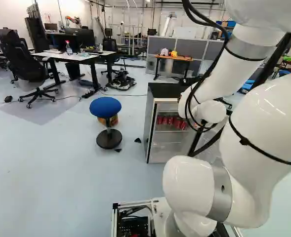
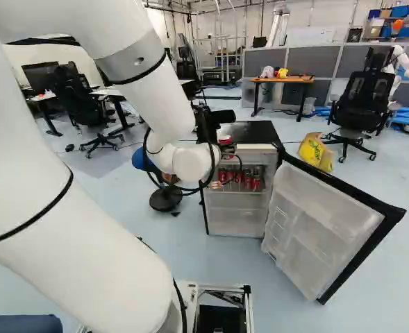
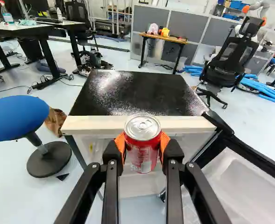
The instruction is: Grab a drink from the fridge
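Note:
My gripper (image 2: 225,141) is in front of the fridge's top edge in the right base view, partly hidden by the arm. In the wrist view the gripper (image 3: 143,143) is shut on an upright red can (image 3: 144,156), with an orange pad on each side of it. The fridge (image 2: 249,132) stands open, and several red cans (image 2: 248,182) line its upper shelf. Its black top (image 3: 137,93) lies beyond the held can in the wrist view.
The fridge door (image 2: 319,232) swings out to the right of the fridge in the right base view. A blue stool (image 1: 105,107) stands left of the fridge in the left base view. Beyond are a small wooden table (image 2: 282,80), a yellow bag (image 2: 316,150) and another robot (image 2: 401,66).

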